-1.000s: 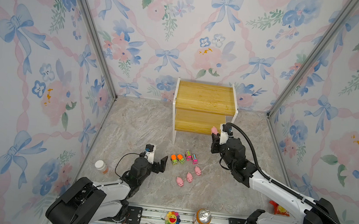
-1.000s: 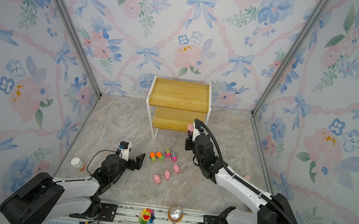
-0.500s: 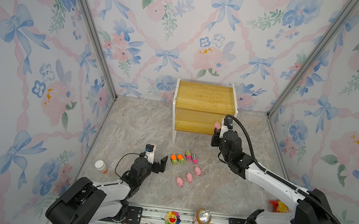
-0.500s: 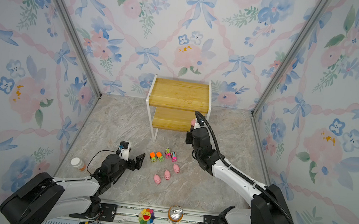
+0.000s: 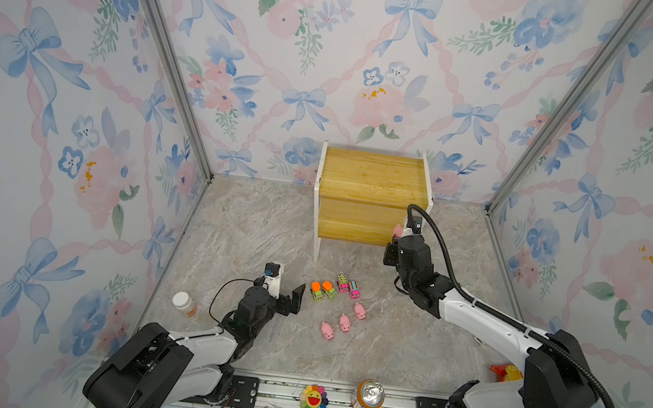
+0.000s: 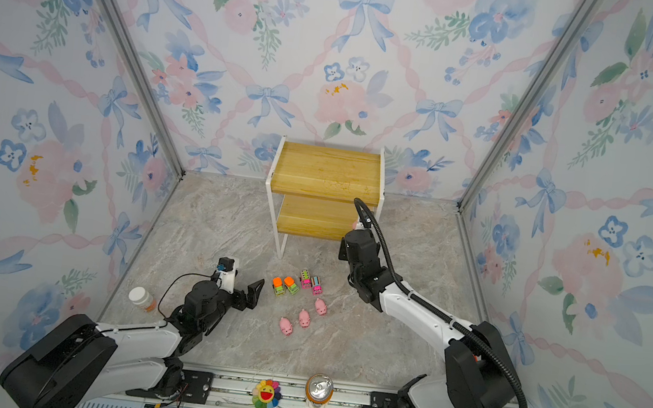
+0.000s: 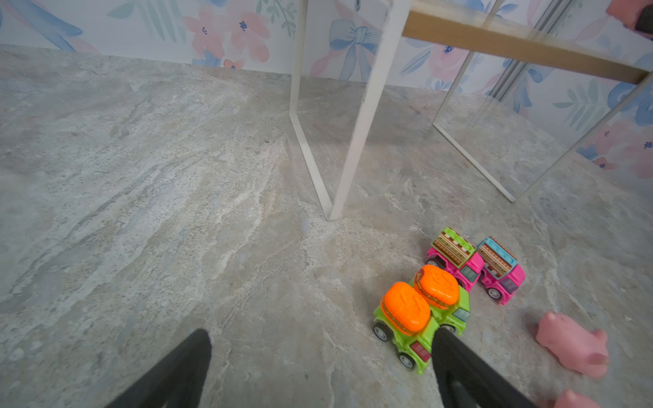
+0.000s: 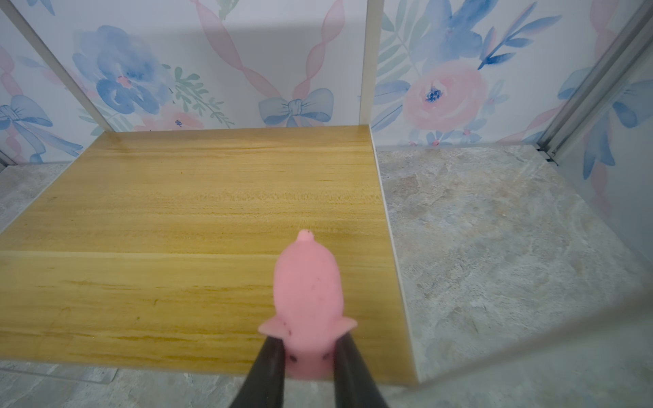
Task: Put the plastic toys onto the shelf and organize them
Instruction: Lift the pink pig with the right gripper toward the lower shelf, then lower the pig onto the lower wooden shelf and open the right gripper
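- Plainly, the right gripper (image 8: 307, 348) pinched 1 small pink plastic pig (image 8: 307, 282) above the yellow-boarded, white-framed shelf (image 8: 176, 197).
- Meanwhile, the left gripper (image 7: 321, 333) held its jaws spread, just beside 2 green, orange-topped toy trucks (image 7: 406, 318).

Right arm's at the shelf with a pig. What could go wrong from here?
The right tool grips the small pink plastic pig near the right front corner of the yellow wooden shelf with a white frame; released here, it may tumble off.
The open left tool has a finger right beside a green toy truck with an orange top; a careless move might send it rolling.
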